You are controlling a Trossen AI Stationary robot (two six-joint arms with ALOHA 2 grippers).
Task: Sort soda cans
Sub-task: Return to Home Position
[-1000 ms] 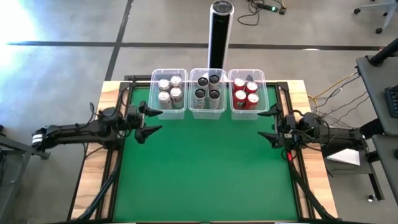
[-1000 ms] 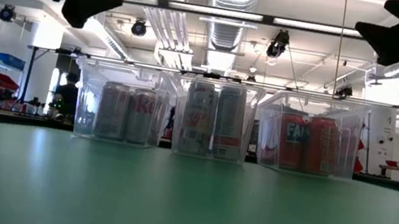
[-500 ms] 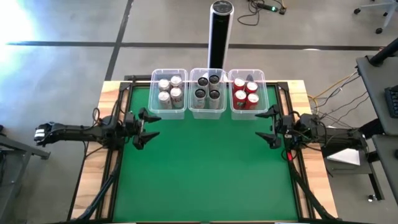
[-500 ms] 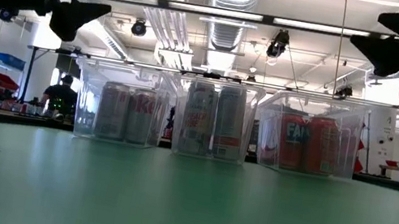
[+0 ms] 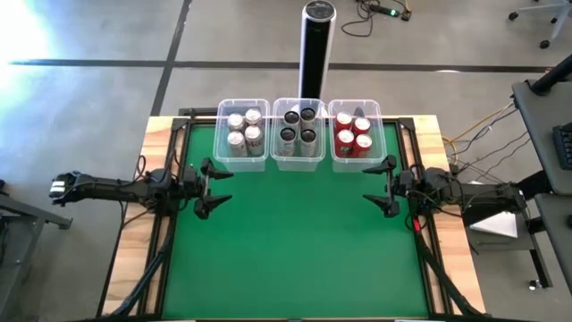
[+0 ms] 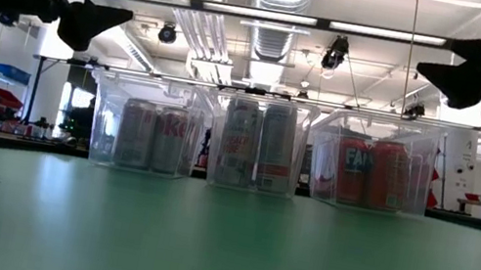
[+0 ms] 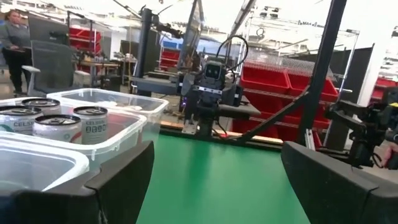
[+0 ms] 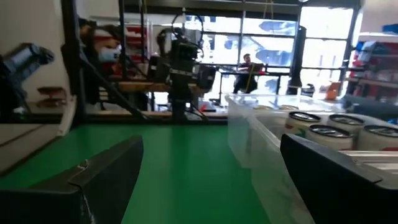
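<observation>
Three clear plastic bins stand in a row at the 12 o'clock edge of the flat green table (image 5: 295, 255). The left clear bin (image 5: 243, 163) holds the small round silver-white metal cans (image 5: 243, 131). The middle clear bin (image 5: 298, 162) holds the small round silver-white metal cans (image 5: 298, 125) with black tops. The right clear bin (image 5: 355, 162) holds the small round red metal cans (image 5: 353, 132). I count four in each, but the tops are tiny from above, so I may be off. All stand up straight, packed close.

A can like these is hard, smooth and round, so I think it could slip. Its thin side could dent if squeezed too hard. The best hold is around the middle of the side, one finger on each side, coming down from above because the bins are tight.

The left gripper (image 5: 222, 186) hangs over the 9 o'clock side of the table. Its two dark fingers are spread wide and hold nothing. The silver-white cans are at about 1 o'clock from it, well apart from the fingers.

The right gripper (image 5: 368, 184) hangs over the 3 o'clock side. Its fingers are spread wide too, with nothing between them. The red cans are at about 11 o'clock from it, well apart.
</observation>
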